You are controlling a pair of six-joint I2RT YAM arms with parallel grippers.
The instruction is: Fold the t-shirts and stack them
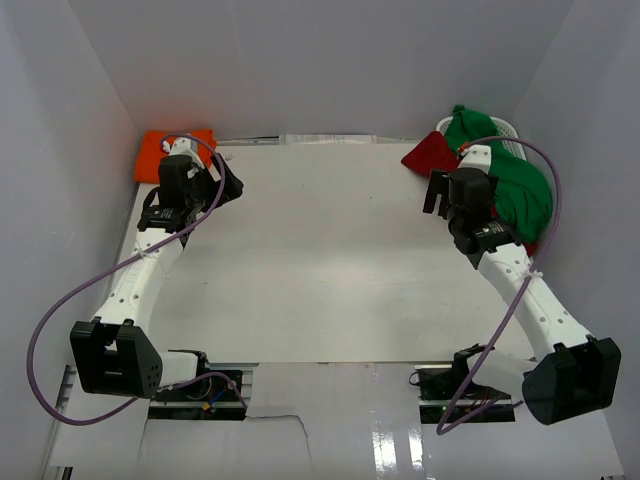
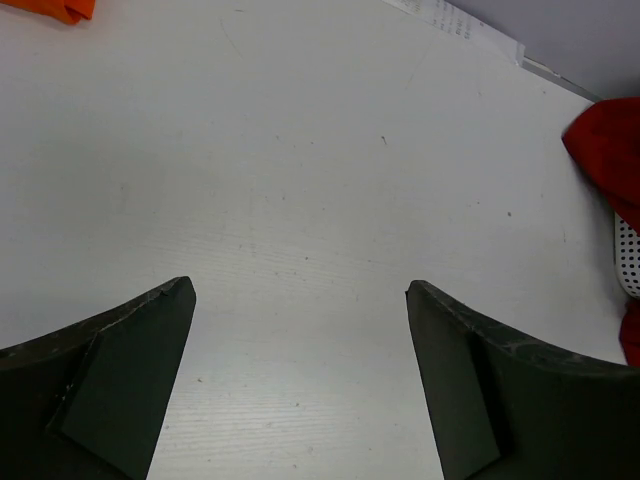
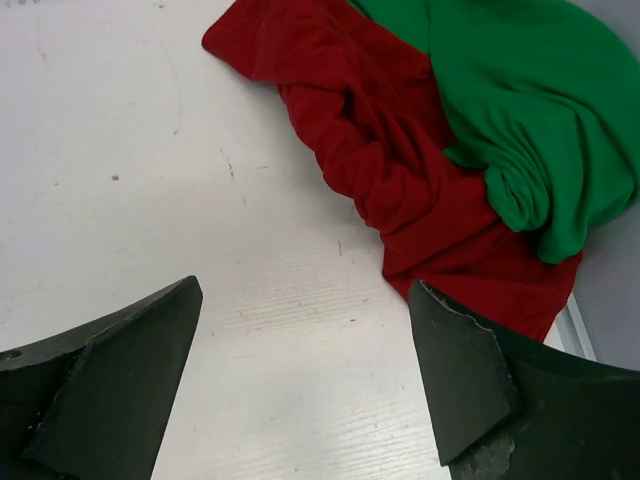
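The bright orange t-shirt (image 1: 165, 152) lies folded at the table's far left corner; its edge shows in the left wrist view (image 2: 50, 8). The dark red t-shirt (image 1: 430, 153) and the green t-shirt (image 1: 520, 185) lie crumpled together at the far right, spilling from the basket. My left gripper (image 1: 228, 183) is open and empty just right of the orange shirt, over bare table (image 2: 298, 288). My right gripper (image 1: 437, 192) is open and empty (image 3: 305, 288), just short of the dark red shirt (image 3: 360, 130), which the green shirt (image 3: 520, 90) overlaps.
A white lattice basket (image 1: 505, 128) stands at the far right corner under the green shirt; its rim shows in the left wrist view (image 2: 628, 255). White walls enclose the table (image 1: 320, 260) on three sides. Purple cables loop off both arms.
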